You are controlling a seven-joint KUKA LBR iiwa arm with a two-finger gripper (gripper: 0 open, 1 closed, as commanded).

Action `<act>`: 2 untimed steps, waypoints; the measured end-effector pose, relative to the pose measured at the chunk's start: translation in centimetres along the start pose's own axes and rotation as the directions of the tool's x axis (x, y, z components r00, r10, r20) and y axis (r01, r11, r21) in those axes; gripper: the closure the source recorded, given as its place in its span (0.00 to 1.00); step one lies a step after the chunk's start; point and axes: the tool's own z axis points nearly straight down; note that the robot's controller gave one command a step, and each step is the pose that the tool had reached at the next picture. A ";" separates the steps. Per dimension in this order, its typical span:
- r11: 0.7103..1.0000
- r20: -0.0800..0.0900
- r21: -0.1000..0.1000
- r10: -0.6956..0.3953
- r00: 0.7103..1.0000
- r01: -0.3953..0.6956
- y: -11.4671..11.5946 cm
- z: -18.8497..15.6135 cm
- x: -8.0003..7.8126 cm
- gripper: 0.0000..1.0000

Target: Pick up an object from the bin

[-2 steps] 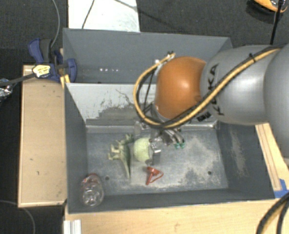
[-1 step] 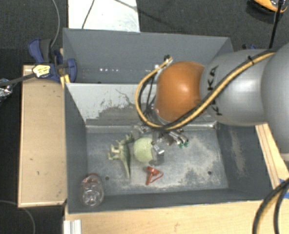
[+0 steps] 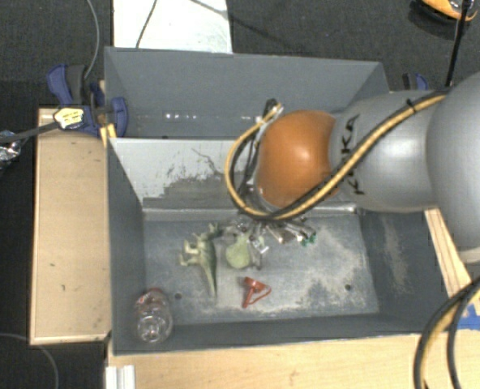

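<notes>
Four loose things lie on the grey metal bin's floor. The gripper (tucked under the arm's orange cover) hangs near centre, whether open or closed I cannot tell. A pale green rounded lump sits just beside it at seven o'clock. From the lump, a green plastic toy dinosaur lies at nine, a small red cone-shaped piece at five and a clear plastic bottle at eight.

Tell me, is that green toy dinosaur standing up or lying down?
Lying down. The dinosaur sprawls flat on the bin floor, its long tail stretched toward the near wall, just left of the gripper.
</notes>
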 end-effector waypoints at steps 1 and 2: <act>1.000 0.000 0.000 0.002 1.000 -0.002 0.0 0.0 0.0 1.00; 1.000 0.004 0.001 0.020 1.000 -0.020 -0.1 -13.6 -0.1 1.00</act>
